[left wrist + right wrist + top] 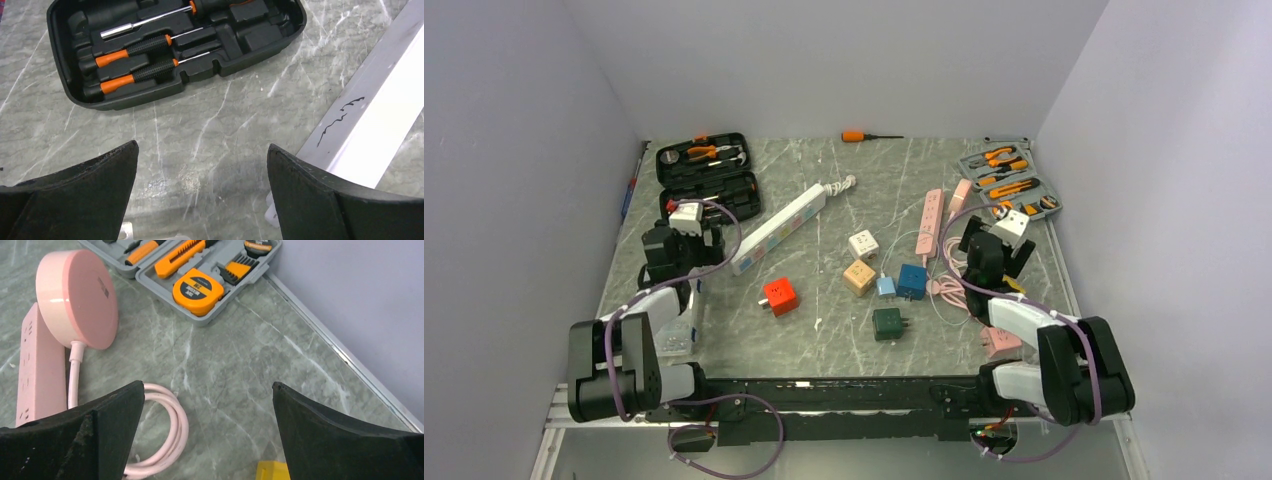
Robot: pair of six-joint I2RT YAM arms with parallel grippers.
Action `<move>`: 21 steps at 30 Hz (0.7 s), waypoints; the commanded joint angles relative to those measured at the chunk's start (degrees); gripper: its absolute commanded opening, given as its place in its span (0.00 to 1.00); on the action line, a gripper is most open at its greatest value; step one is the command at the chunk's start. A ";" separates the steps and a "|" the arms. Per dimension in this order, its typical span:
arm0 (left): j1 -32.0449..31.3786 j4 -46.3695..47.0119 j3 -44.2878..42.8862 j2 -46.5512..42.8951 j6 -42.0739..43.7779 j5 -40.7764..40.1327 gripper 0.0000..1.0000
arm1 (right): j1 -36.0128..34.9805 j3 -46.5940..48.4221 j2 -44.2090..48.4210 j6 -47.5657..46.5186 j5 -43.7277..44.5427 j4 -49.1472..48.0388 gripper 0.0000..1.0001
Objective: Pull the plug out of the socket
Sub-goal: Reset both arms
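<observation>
Pink strip [35,370] is lying beside the right gripper [205,385]; it and the left gripper [202,145] are gaping wide, empty, presumably readying an approach.

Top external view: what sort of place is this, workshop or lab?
Probably a staged robot test booth, not a working shop: plain walls box in a marble-patterned table holding an open black tool kit, a white power strip and loose plug adapters.

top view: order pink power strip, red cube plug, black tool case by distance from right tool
1. pink power strip, just left of the right tool
2. red cube plug, left of centre
3. black tool case, far left
</observation>
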State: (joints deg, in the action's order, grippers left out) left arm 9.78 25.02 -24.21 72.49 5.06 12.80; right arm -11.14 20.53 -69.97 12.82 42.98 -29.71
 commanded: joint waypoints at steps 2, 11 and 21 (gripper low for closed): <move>-0.59 17.58 2.62 2.17 -2.05 1.08 0.99 | 0.41 -2.58 -2.56 -8.78 -0.55 -22.57 1.00; -2.56 24.93 6.47 2.49 -1.24 -2.95 0.99 | 1.35 -6.01 -2.06 -9.46 -2.59 -27.26 1.00; -4.20 35.88 11.53 4.31 0.97 -2.67 0.99 | 1.65 -9.28 -10.05 -9.91 -4.32 -37.91 0.99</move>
State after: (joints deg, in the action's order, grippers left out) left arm 6.00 54.11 -13.43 76.34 5.19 10.00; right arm -9.72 10.90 -78.61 3.99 40.91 -59.68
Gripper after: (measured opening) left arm 0.994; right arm 0.995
